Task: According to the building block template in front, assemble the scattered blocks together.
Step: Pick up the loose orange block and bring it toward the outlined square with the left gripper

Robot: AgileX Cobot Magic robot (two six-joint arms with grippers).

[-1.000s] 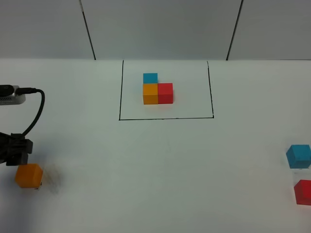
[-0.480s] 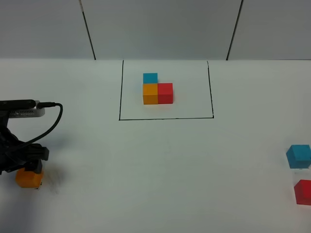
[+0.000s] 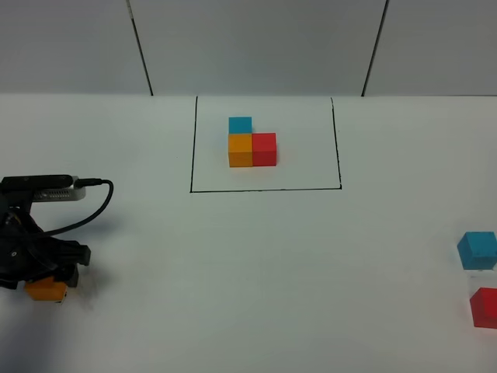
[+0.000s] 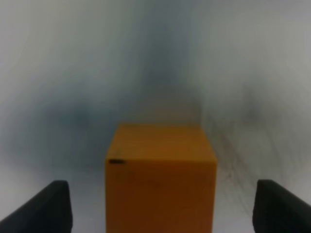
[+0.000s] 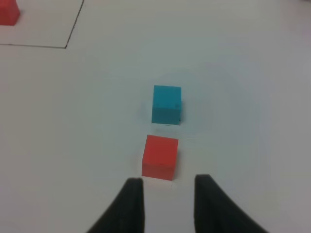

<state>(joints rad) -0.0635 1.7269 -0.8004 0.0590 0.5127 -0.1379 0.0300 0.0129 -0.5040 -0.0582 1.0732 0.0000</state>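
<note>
A: What moved?
B: The left gripper [image 4: 163, 208] has dropped over the orange cube [image 3: 45, 290], lower left of the exterior frame.
A: Gripping?
B: Jaws wide, flanking it, not touching. Closing looks next.

high camera overlooks table [image 3: 256, 264]; wrist cameras close on its scattered blocks [image 5: 160, 156].

A matte white counter [image 3: 256, 264] fills most of the high view, reaching its front and side edges. Behind it stands a pale grey wall [image 3: 256, 47] of flat panels. Two thin dark joints split the panels, a left seam [image 3: 140, 47] and a right seam [image 3: 374, 48], each leaning slightly. The light is soft and even, leaving only faint, blurred shadows on the counter.
</note>
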